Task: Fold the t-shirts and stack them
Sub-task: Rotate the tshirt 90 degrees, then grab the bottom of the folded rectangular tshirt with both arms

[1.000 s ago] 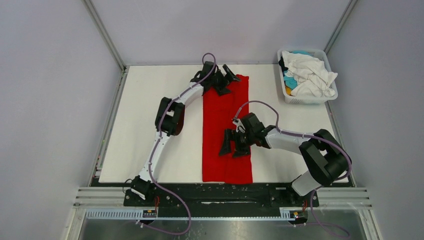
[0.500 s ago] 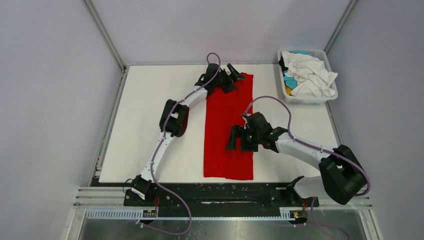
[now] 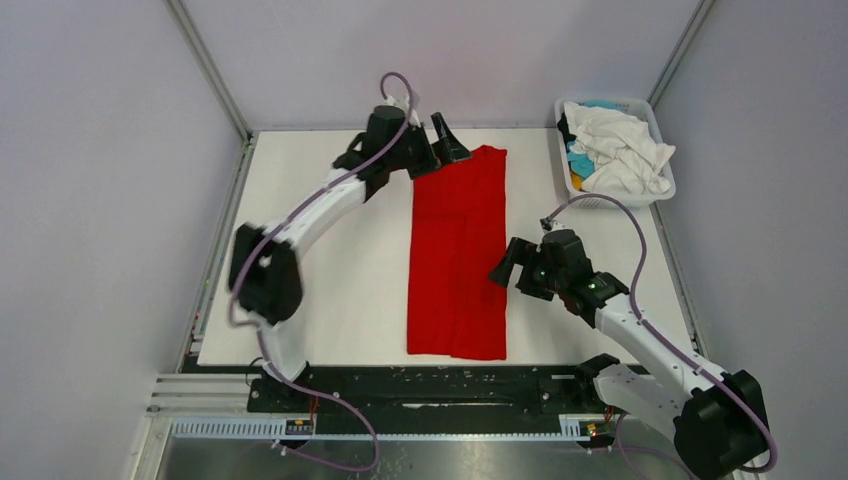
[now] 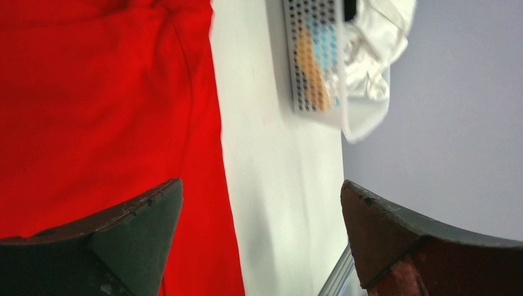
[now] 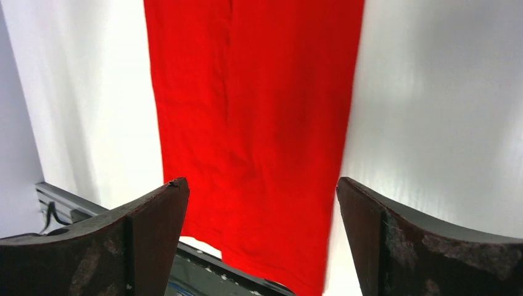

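Note:
A bright red t-shirt (image 3: 457, 255) lies flat on the white table (image 3: 320, 260), folded into a long narrow strip that runs from the far edge towards the near edge. My left gripper (image 3: 440, 152) hovers open over the strip's far left corner and holds nothing. In the left wrist view the red cloth (image 4: 105, 111) fills the left side, between and beyond the spread fingers (image 4: 139, 231). My right gripper (image 3: 512, 274) stands open at the strip's right edge, about halfway along, also holding nothing. The right wrist view looks down the red strip (image 5: 259, 123) towards its near end.
A white lattice-sided basket (image 3: 655, 122) stands at the table's far right corner, holding crumpled white (image 3: 620, 150), turquoise and black shirts. The left wrist view also catches this basket (image 4: 314, 55). A black rail (image 3: 430, 385) with the arm bases runs along the near edge.
The right gripper has drawn back to the right, off the middle of the red shirt to its right edge. The left gripper has shifted left and back at the far end. Both stay open.

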Controlling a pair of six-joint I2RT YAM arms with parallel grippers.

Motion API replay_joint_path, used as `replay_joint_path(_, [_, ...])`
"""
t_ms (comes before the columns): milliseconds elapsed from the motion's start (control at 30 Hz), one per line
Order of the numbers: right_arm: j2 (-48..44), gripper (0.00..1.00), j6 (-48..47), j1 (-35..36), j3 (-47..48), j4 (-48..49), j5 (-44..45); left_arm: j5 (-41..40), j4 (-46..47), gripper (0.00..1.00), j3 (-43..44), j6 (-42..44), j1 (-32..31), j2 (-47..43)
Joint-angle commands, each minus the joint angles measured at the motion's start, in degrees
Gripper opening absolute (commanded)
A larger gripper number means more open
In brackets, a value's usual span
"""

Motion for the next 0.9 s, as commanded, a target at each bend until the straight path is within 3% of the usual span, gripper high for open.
replay_joint_path(0, [-5.7,0.98,-3.9,-0.5,-2.4,-4.8,3.6,-13.0,-6.3,0.99,-19.0,10.4,-4.6,-25.5])
replay_joint_path(133, [-8.4,0.99,-4.8,-0.2,-3.8,-10.6,1.6,-17.7,-10.0,0.99,-39.5,8.1,-7.8,-38.9])
replay_joint_path(333, [-8.8,0.95,-2.8,6.4,-6.3,-15.5,1.2,-16.0,-13.3,0.99,-58.6,2.7,-15.9,-51.7])
replay_joint_path(433, [-7.7,0.91,-0.1,10.9,-7.4,-15.4,0.5,-14.6,-15.6,0.99,-63.3,0.6,-21.1,-54.0])
replay_joint_path(600, [-4.8,0.86,3.0,15.1,-10.2,-12.4,-0.6,-11.2,-13.4,0.92,-69.6,-2.1,-22.6,-53.9])
replay_joint_path(733, [-2.5,0.77,4.9,17.2,-11.2,-9.4,-1.7,-5.9,-5.4,0.80,-72.9,-4.2,-23.2,-51.3])
replay_joint_path(867, [-1.2,0.67,6.1,17.7,-11.4,-8.7,-2.6,-5.8,-5.3,0.64,-72.6,-4.2,-23.2,-47.6])
